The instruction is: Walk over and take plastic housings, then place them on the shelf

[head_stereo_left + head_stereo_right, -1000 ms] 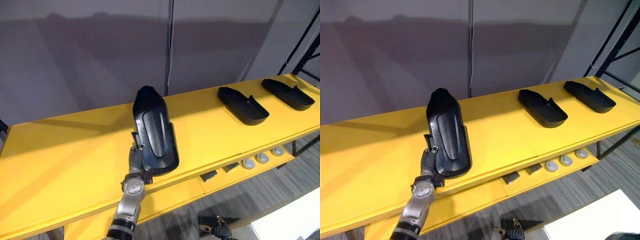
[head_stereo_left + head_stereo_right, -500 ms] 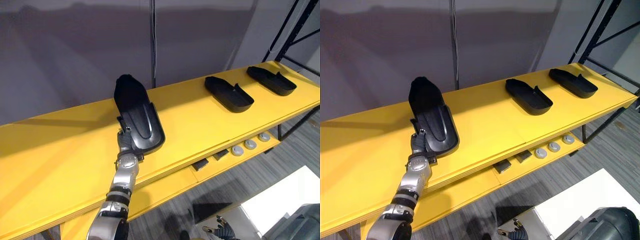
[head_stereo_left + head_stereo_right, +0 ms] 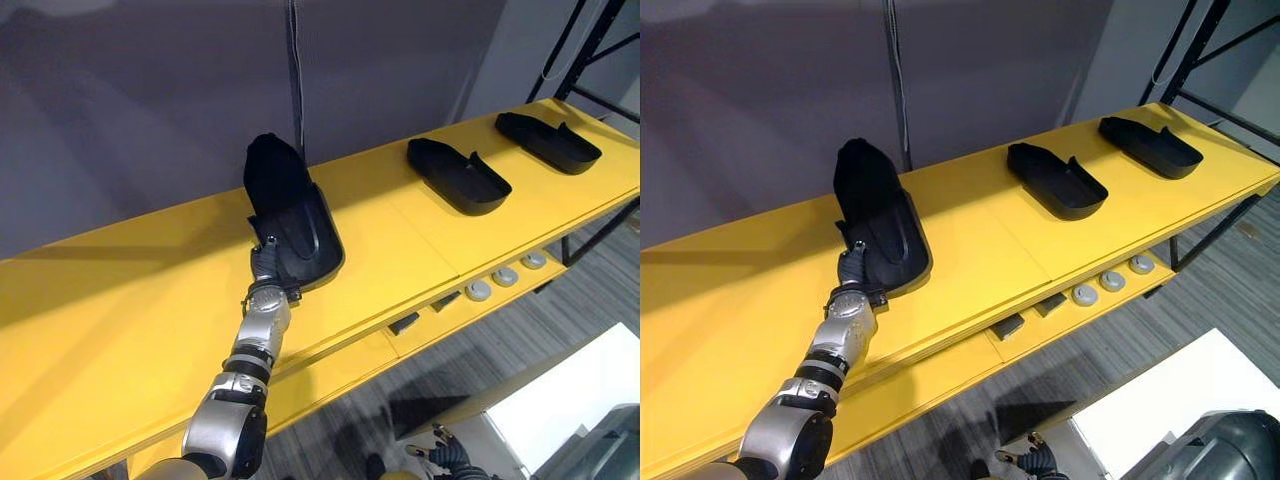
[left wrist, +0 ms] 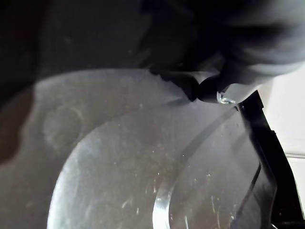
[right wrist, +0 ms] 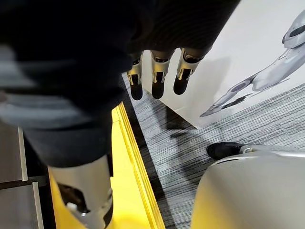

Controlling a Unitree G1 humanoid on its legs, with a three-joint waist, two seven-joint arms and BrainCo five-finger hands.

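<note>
Grey floor (image 5: pixel 190 143) lies under the right hand (image 5: pixel 157 76), whose fingers hang straight and slightly apart beside the yellow shelf (image 3: pixel 120 310). At the shelf's front edge the left hand (image 3: pixel 266 266) is clamped on the near end of a black housing (image 3: pixel 295 215), thumb over its rim, other fingers hidden beneath. A second housing (image 3: pixel 458 176) and a third housing (image 3: pixel 548 142) lie toward the shelf's right end, before a grey wall (image 3: pixel 150 90).

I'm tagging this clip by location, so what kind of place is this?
Probably a workshop or storeroom: a long yellow shelf carries one black plastic housing, held by the left hand, and two other housings to its right; small round parts sit on a ledge beneath.
</note>
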